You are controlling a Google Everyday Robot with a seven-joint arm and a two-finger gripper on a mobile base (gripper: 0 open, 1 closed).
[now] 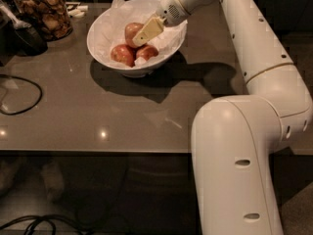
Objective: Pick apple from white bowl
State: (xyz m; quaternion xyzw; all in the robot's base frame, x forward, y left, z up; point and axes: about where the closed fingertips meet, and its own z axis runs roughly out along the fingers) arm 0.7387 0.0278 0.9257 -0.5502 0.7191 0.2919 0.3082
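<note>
Apple (129,31) sits toward the back of the white bowl (94,38), one side hidden by the gripper (141,38), which slants down across it from above; whether it has hold of the fruit cannot be told.

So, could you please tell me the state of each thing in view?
white bowl: upright on the table, paper-lined, holding three apples.
apple: lying in the bowl, not yet lifted.
gripper: down inside the bowl, at the apple.
two smaller apples: lying at the bowl's near side.
glass jar: upright, holding brown snacks.
</note>
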